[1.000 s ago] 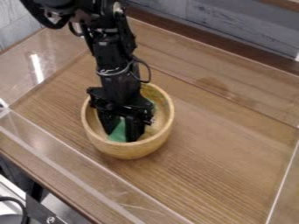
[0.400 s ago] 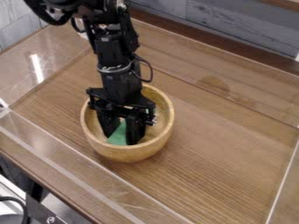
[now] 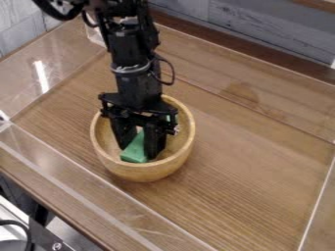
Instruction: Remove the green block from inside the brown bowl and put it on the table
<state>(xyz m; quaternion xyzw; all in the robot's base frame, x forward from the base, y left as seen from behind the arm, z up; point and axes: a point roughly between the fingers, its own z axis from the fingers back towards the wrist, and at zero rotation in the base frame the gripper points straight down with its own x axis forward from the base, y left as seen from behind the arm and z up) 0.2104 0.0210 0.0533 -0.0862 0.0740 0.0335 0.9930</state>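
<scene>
So the green block is sitting in the brown bowl, toward about seven o'clock. Arm's tipped a bit compared with a second ago, top leaning less to the left, but the block has barely shifted. The gripper looks spread around it, and I honestly can't tell if it's pinching it. No real lift so far, I'd say; the table toward three o'clock comes later.

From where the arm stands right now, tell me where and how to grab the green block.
Take the green block across its narrow width, coming from above, with one side of the pincer on each long side. It lies lower than the thick rim of the brown bowl, so a sideways approach would probably hit the wall.
</scene>
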